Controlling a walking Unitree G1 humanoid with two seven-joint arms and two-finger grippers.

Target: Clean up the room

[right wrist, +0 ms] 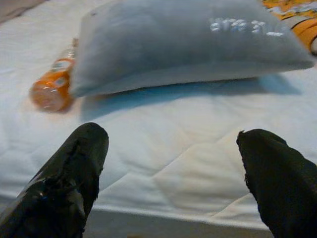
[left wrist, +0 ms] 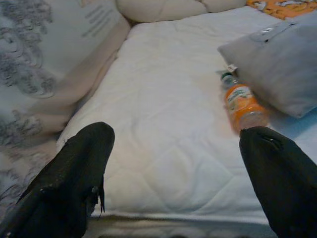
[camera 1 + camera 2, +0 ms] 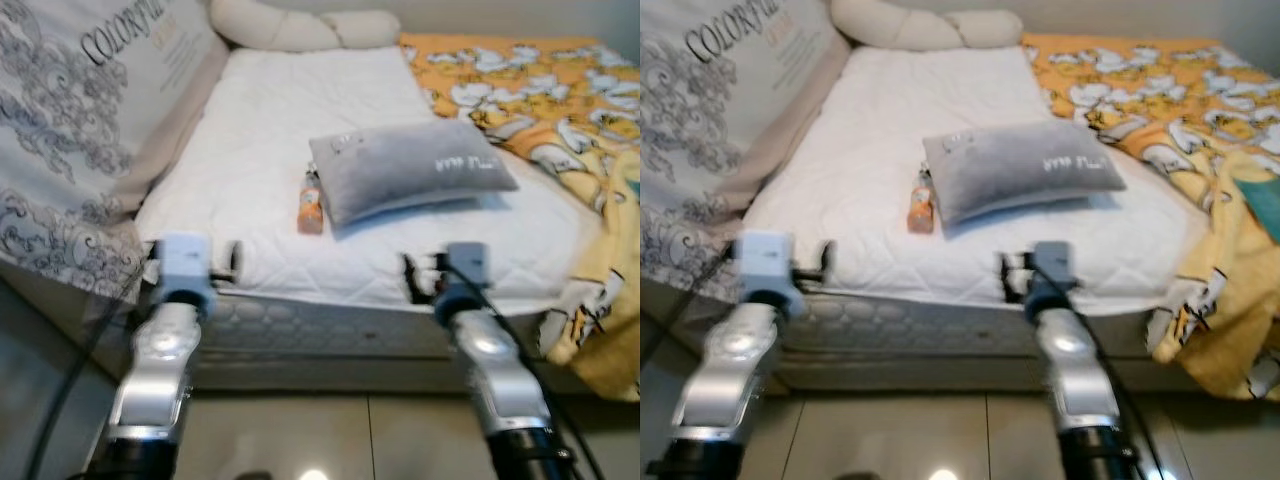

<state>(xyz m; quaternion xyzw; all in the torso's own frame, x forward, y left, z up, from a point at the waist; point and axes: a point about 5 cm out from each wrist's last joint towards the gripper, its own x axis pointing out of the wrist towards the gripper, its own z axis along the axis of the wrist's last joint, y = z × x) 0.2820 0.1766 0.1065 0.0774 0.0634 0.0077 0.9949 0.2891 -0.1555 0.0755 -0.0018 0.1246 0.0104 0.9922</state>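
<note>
Both arms raised at near edge of mattress (image 3: 250, 150). Left gripper (image 2: 178, 173) fingers spread wide, empty; orange bottle (image 2: 241, 102) lies ahead, toward right arm's side, touching grey pillow (image 3: 410, 165). Right gripper (image 1: 171, 173) also wide, empty; pillow directly ahead.

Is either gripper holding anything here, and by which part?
Nothing is held. Left gripper and right gripper are both open, short of the orange bottle.

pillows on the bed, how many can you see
2: a grey pillow lying mid-mattress beside the orange bottle, and a long cream pillow at the head end. The yellow blanket may hide others.
</note>
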